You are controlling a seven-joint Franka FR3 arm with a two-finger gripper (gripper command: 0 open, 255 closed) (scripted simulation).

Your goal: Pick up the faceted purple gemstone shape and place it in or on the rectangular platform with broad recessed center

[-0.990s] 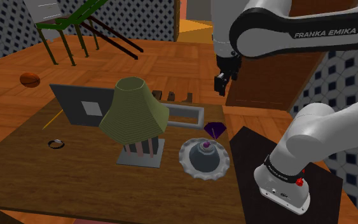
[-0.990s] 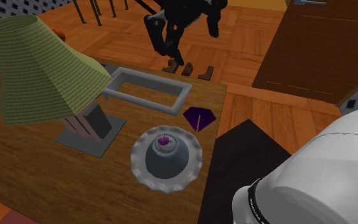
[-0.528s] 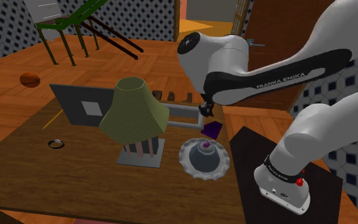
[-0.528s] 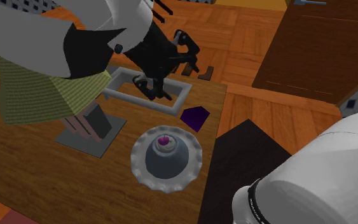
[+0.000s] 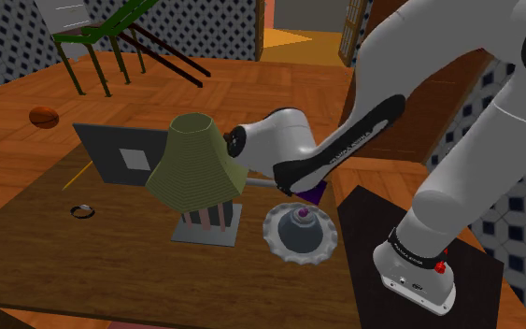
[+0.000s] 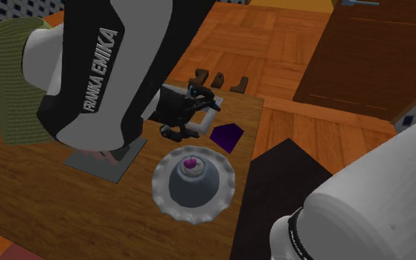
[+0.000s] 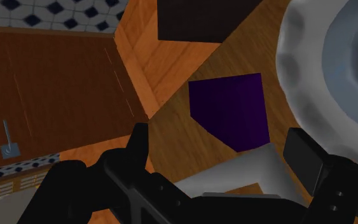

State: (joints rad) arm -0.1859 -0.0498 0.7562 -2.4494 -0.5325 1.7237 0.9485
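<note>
Down goes the gripper (image 6: 186, 118), from high above the table (image 5: 111, 252) to just over it. Holding the fingers (image 7: 139, 140) spread wide, clasping nothing. Leaving the purple gemstone (image 7: 231, 111) slightly shifted on the tabletop, just beside the grey platform (image 7: 247, 170) corner, near the scalloped dish (image 6: 165, 193). Looks lined up for the final drop and squeeze.

Legible markings: one brand name recorded.
White capitals "FRANKA EMIKA" ran along the dark band of the white arm (image 6: 99, 70) in the second exterior view.
</note>
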